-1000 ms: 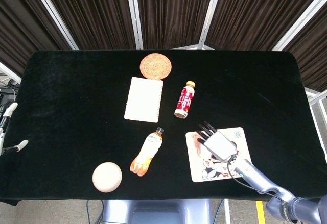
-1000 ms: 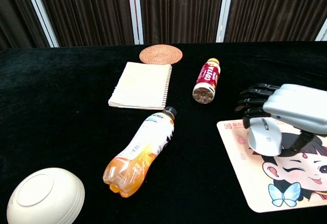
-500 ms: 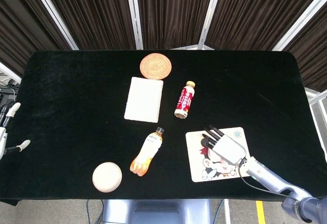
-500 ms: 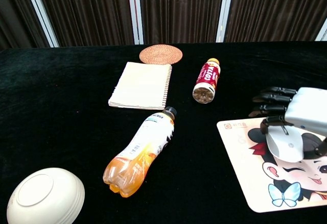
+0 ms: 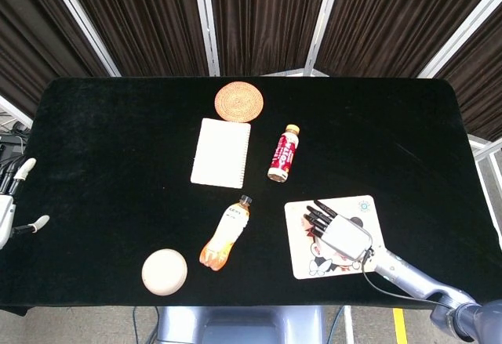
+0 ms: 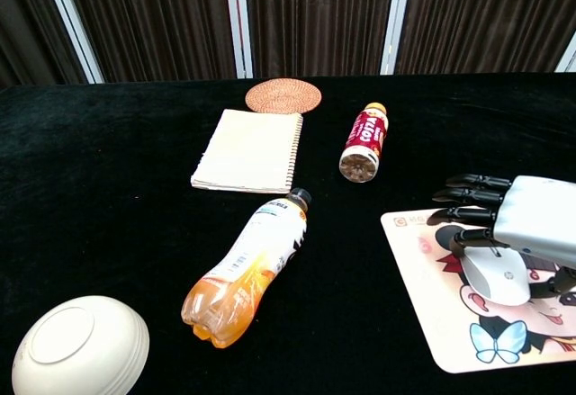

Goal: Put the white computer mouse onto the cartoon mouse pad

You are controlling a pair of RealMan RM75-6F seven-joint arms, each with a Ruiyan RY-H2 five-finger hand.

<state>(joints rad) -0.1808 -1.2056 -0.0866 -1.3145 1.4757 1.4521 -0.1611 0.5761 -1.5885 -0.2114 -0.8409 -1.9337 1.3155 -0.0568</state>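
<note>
Nearest you, your right hand (image 6: 531, 224) covers the white mouse (image 6: 496, 275) from above, fingers stretched forward over it; whether it grips or merely rests there, you cannot tell. The mouse sits on the cartoon mouse pad (image 6: 432, 309), probably why the hand stays low: set-down looks done. Your left hand (image 5: 9, 203) hangs off the table's edge, fingers apart, empty. Farther out lie an orange bottle (image 6: 246, 264) and a red bottle (image 6: 364, 138); their labels are unreadable.

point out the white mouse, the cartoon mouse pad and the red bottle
white mouse (image 6: 497, 278), chest view, its top shell
cartoon mouse pad (image 6: 423, 249), chest view, bare left part
red bottle (image 5: 281, 156), head view, its label
</note>
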